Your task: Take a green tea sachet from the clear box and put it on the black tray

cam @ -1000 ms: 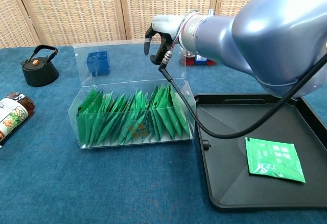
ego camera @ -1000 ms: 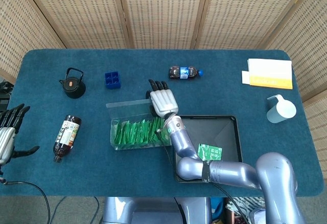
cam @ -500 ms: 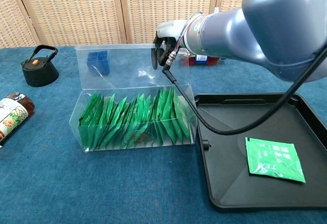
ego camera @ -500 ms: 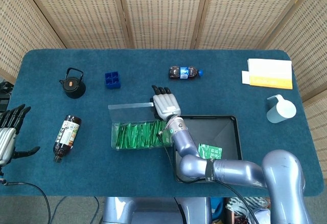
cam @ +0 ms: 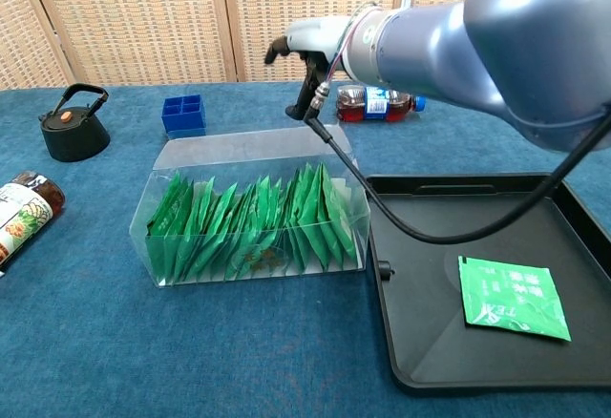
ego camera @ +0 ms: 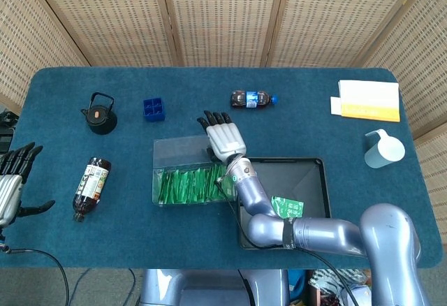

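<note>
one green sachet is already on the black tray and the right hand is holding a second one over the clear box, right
Not quite. The right hand holds nothing: in the chest view it hovers above the back of the clear box, with no sachet between its fingers. The rest stands: one green tea sachet already lies on the black tray.

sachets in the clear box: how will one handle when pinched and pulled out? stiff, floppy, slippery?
Likely light and thin: the green sachets stand on edge, leaning on each other in the clear box. Probably semi-floppy; the one on the black tray lies flat. Packed close, so neighbours may drag out along with it. The surface looks slightly glossy, possibly slippery for the fingers.
</note>
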`<state>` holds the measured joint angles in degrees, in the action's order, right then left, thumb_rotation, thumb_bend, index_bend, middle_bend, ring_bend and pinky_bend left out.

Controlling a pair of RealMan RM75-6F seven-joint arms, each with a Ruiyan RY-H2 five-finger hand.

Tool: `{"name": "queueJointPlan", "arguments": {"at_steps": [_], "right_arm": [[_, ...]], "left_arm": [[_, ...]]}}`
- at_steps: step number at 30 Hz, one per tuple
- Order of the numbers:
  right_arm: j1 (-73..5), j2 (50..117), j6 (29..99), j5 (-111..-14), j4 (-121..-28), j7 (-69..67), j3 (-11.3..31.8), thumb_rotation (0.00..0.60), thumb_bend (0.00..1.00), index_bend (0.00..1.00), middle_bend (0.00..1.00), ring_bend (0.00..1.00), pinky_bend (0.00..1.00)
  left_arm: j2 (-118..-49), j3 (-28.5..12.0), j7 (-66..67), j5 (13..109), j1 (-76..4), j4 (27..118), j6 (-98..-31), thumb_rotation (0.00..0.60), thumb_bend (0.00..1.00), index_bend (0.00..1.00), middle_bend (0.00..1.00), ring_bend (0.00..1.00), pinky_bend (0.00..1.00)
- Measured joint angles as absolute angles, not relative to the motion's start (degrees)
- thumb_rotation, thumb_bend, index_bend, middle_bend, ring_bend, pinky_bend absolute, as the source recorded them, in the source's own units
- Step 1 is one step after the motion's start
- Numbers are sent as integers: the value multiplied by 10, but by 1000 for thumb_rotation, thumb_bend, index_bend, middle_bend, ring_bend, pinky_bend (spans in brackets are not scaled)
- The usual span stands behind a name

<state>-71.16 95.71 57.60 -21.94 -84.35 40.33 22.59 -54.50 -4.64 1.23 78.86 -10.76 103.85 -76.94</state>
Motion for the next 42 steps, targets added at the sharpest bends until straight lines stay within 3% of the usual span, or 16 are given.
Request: {"name": "queueJointPlan", "arguments": {"at_steps": [5, 10, 15, 23, 42], "right_arm": [[-690, 948, 602, -311, -857, 372, 208, 600, 214, 69, 0, 0, 0], [-666, 924, 611, -380, -892, 352, 182, 600, 214, 254, 0, 0, 0], [-643, 895, 602, -454, -933, 335, 143, 600, 329, 400, 8, 0, 7], [-626, 905, 590, -516, -943, 349, 93, 600, 384, 453, 36, 0, 21], [-605, 925, 567, -576, -928, 342, 74, 600, 401, 473, 56, 0, 37]], "left_arm": [[-544, -44, 12, 794, -106, 1041, -773, 600, 32, 0, 0, 0, 0], [-543, -43, 11, 799, -105, 1042, -775, 600, 33, 0, 0, 0, 0], [-543, -41, 11, 804, -104, 1044, -777, 600, 32, 0, 0, 0, 0], [-540, -39, 6, 812, -100, 1046, -784, 600, 33, 0, 0, 0, 0], [-540, -37, 5, 814, -103, 1045, -780, 600, 33, 0, 0, 0, 0]]}}
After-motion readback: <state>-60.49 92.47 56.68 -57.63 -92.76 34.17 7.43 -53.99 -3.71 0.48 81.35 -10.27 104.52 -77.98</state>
